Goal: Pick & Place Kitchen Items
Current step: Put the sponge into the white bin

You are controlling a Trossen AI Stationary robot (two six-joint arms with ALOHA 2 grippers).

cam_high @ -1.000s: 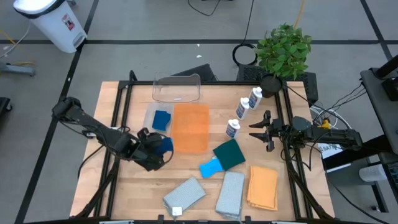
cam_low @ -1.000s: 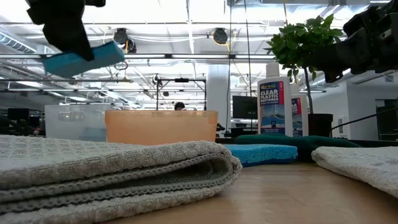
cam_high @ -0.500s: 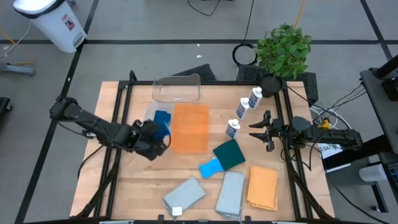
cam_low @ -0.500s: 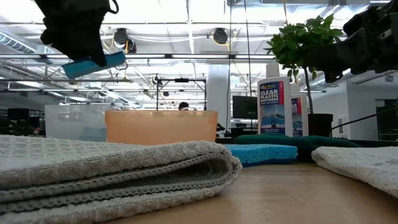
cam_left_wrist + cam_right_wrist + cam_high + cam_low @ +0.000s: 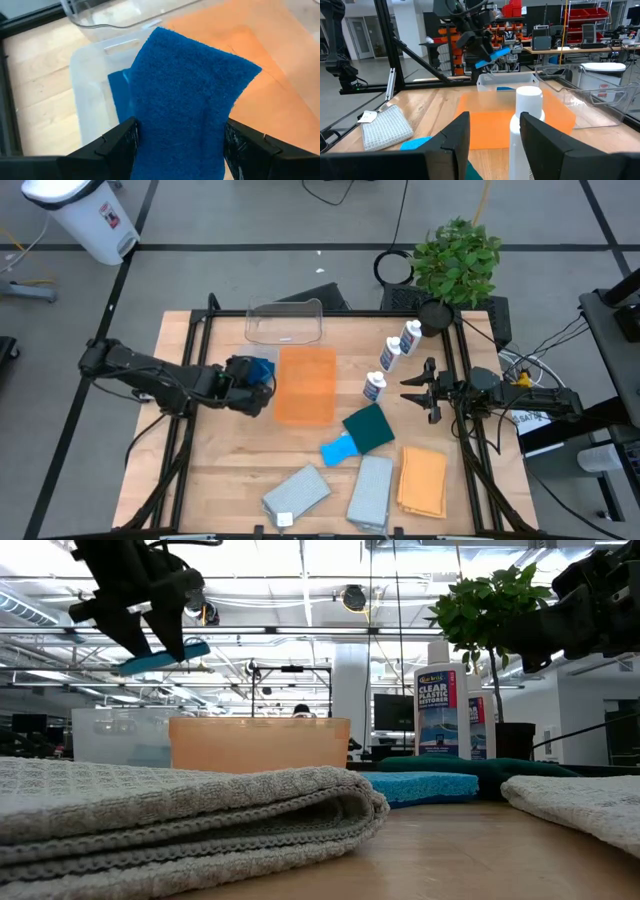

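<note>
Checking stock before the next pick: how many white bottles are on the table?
3, in a diagonal row on the table's right side: one bottle nearest the potted plant, a middle bottle, and a third bottle beside the orange tray. None seem hidden.

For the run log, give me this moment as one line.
left gripper: shut on blue sponge, held above small clear bin | right gripper: open, waiting beside bottles | sponge not yet released
</note>
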